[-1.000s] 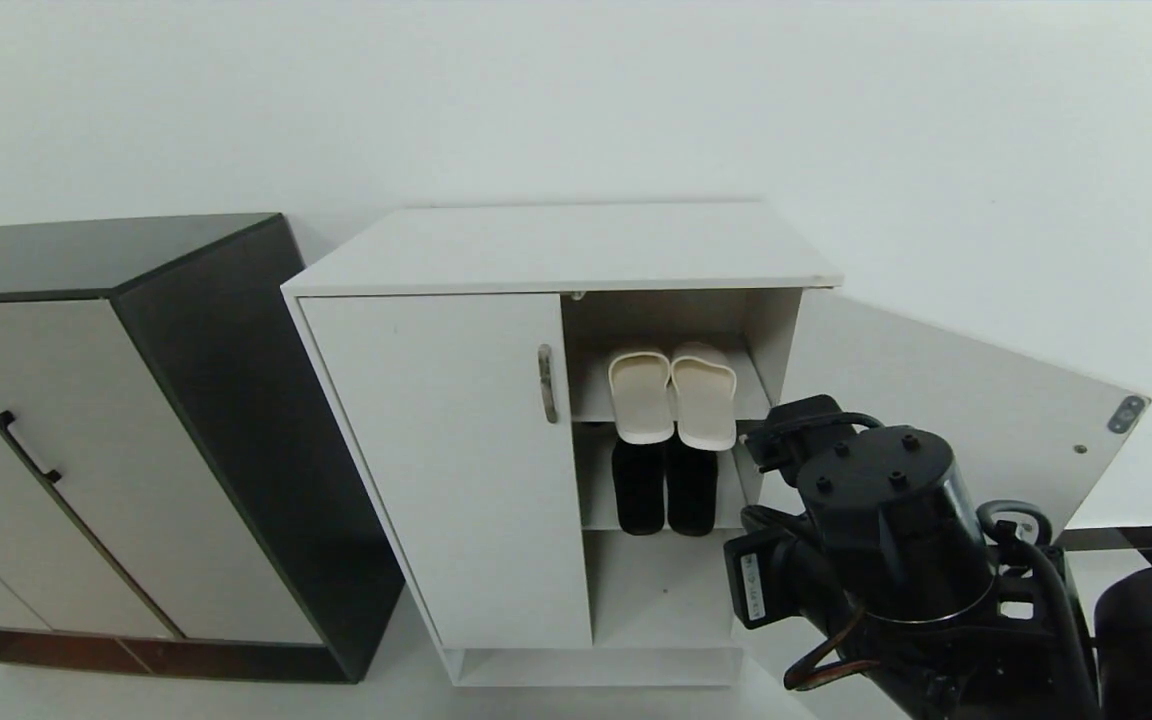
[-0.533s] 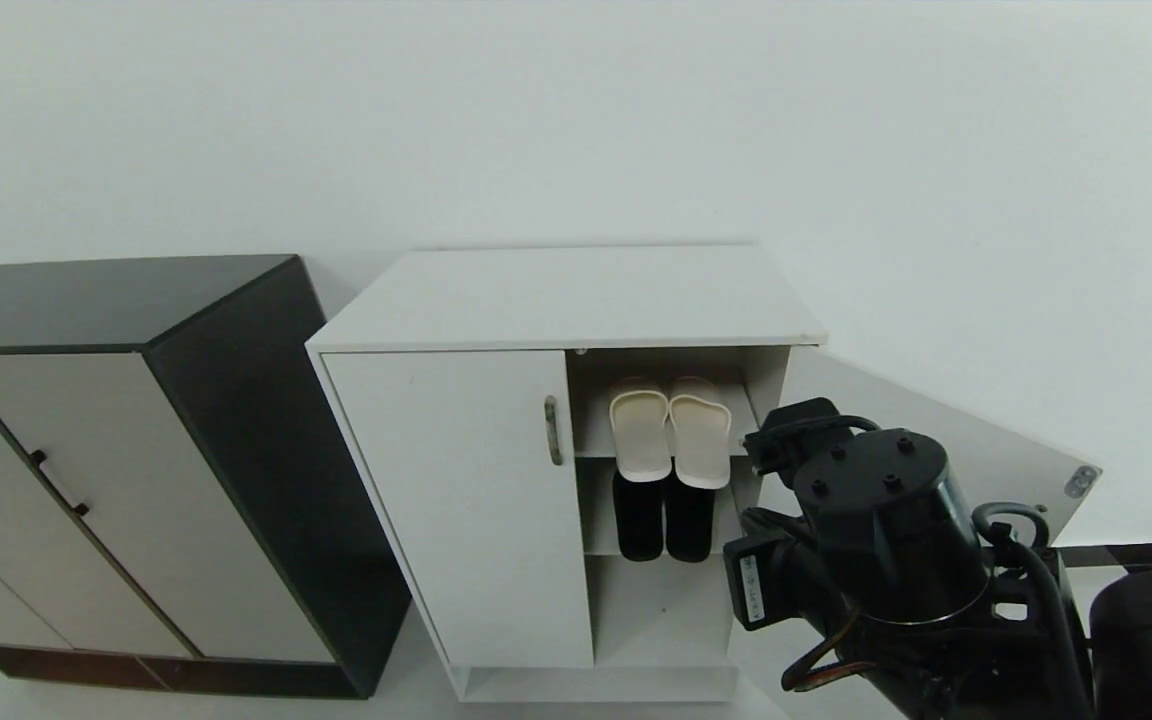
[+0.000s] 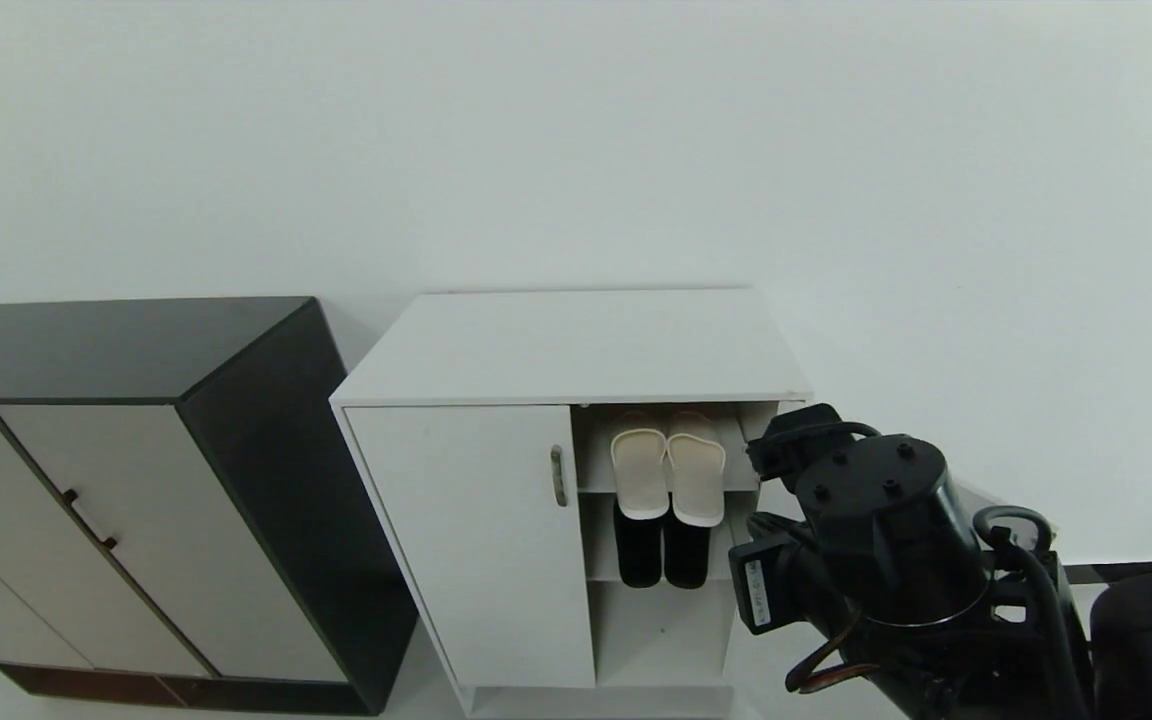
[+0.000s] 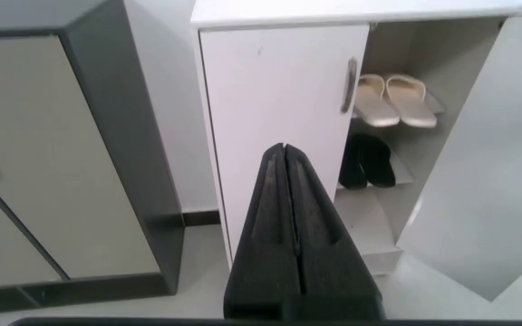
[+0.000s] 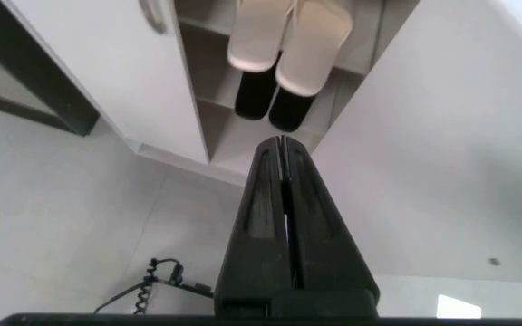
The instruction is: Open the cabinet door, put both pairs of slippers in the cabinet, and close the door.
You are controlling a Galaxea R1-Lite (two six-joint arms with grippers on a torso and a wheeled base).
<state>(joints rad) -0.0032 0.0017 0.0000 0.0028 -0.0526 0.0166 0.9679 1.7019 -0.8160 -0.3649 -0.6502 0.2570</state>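
White slippers [image 3: 667,470] lie on the upper shelf of the cabinet [image 3: 576,345], ends overhanging. Black slippers [image 3: 663,550] are on the shelf below, their far ends hidden under the white pair. Right door [image 4: 488,181] is open; in the head view the right arm mostly hides it. Left claw [image 4: 285,152] and right claw [image 5: 282,143] are pressed together, empty, clear of the cabinet.

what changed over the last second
Only the camera moved: in the head view the white cabinet and dark cabinet sit lower and smaller. Nothing grasped or released. The white slippers and black slippers stay on their shelves, the door stays open, left end effector and right end effector stay shut.
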